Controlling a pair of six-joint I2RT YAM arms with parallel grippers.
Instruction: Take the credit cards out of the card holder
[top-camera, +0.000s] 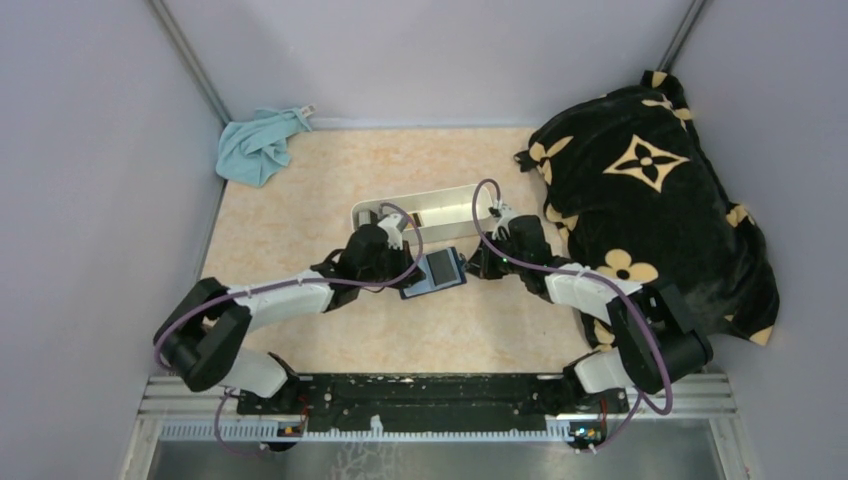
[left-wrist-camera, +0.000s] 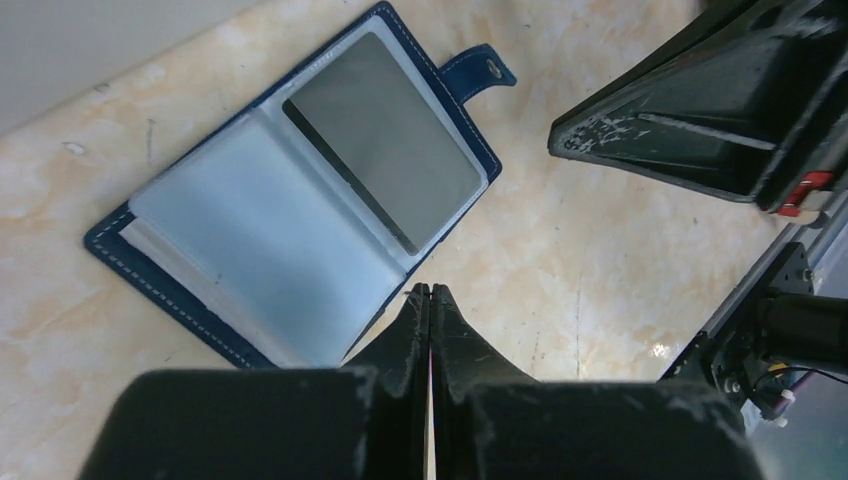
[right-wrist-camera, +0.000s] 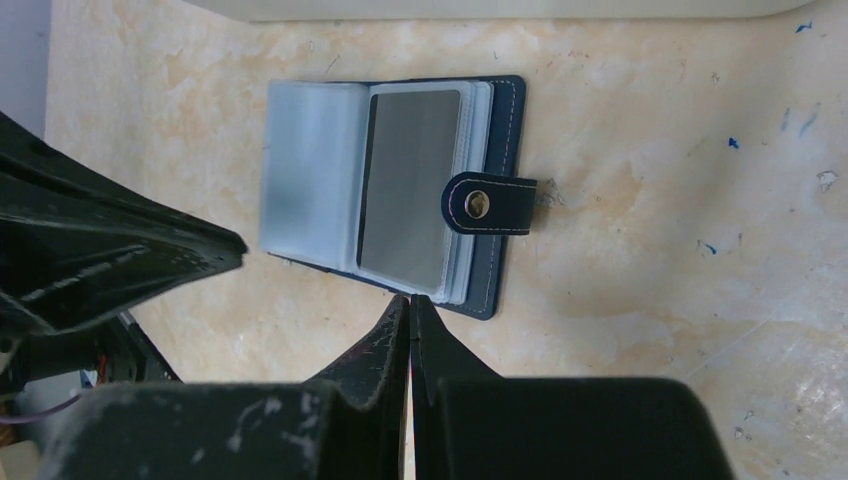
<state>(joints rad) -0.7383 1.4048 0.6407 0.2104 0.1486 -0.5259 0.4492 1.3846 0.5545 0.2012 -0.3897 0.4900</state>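
The card holder (top-camera: 434, 272) lies open on the table between my two grippers, dark navy outside with pale blue sleeves (left-wrist-camera: 270, 240) inside. One grey credit card (left-wrist-camera: 385, 150) shows in a sleeve on the snap-tab side (right-wrist-camera: 408, 185). My left gripper (left-wrist-camera: 431, 290) is shut with nothing in it, its tips at the holder's (left-wrist-camera: 110, 245) near edge. My right gripper (right-wrist-camera: 409, 298) is also shut and empty, its tips just short of the holder's (right-wrist-camera: 508, 110) edge below the card. The snap tab (right-wrist-camera: 488, 204) stands up from the holder's edge. In the top view the left gripper (top-camera: 405, 280) and right gripper (top-camera: 472, 266) flank the holder.
A long white tray (top-camera: 430, 203) stands just behind the holder. A crumpled light-blue cloth (top-camera: 258, 146) lies at the back left. A black cushion with gold flower marks (top-camera: 650, 200) fills the right side. Grey walls close in the table.
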